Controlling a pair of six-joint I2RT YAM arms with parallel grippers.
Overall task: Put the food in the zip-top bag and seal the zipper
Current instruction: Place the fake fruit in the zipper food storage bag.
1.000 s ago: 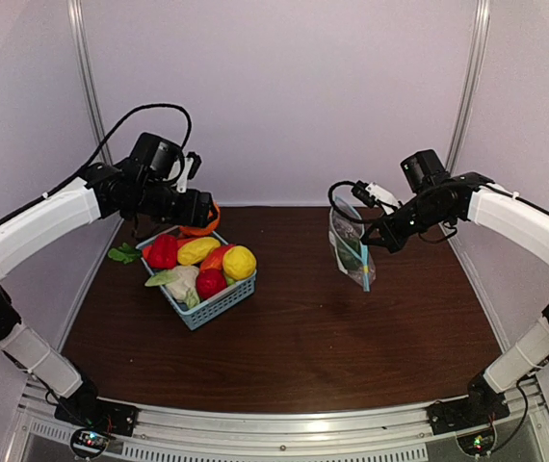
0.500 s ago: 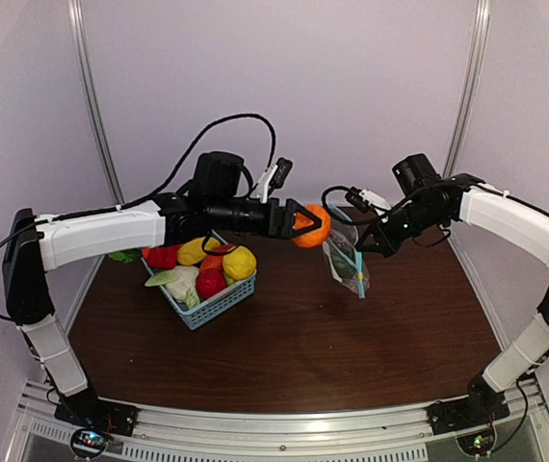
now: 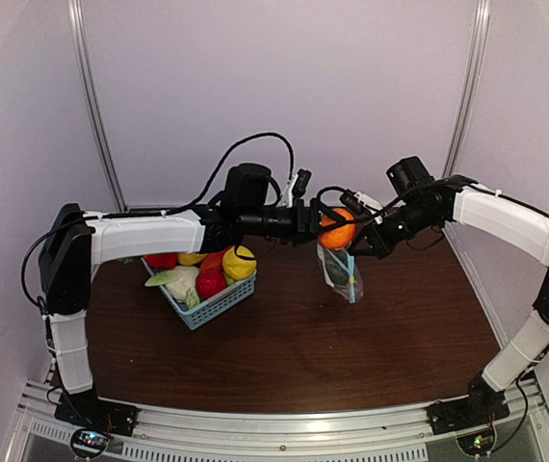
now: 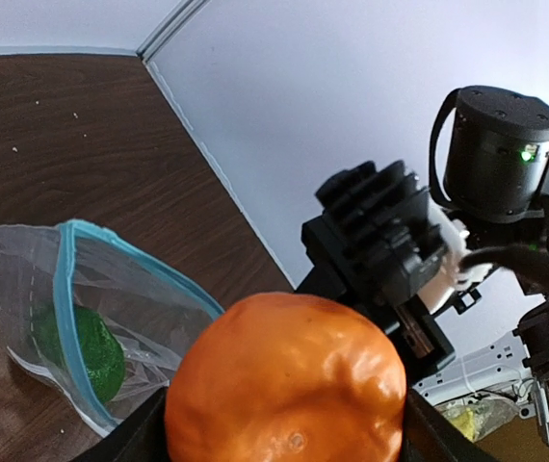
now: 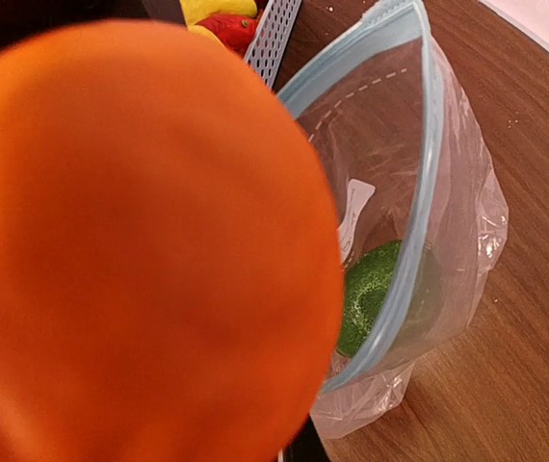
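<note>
Loading step under way above the dark brown wooden table (image 3: 303,366). More toy produce (image 3: 210,283) waiting in the light-blue lattice basket (image 3: 219,304). Crinkly clear zip-top bag (image 3: 340,274) hung from the right gripper (image 3: 359,242), pinched at its rim, light-blue zipper strip (image 4: 59,289) gaping, green rounded piece (image 5: 371,289) inside. Round orange toy fruit (image 4: 284,385) clamped in the left gripper (image 3: 331,231), just over the mouth. Next: lower in, release. Half a second back, farther left of the bag.

You see the round orange toy fruit (image 3: 337,231) aloft, right at 12 o'clock of the zip-top bag (image 3: 342,277). The clear bag hangs upright, its light-blue zipper (image 4: 140,262) gaping, with a green toy vegetable (image 5: 371,289) inside. The remaining food (image 3: 207,274) sits well apart at its 9 o'clock.
</note>
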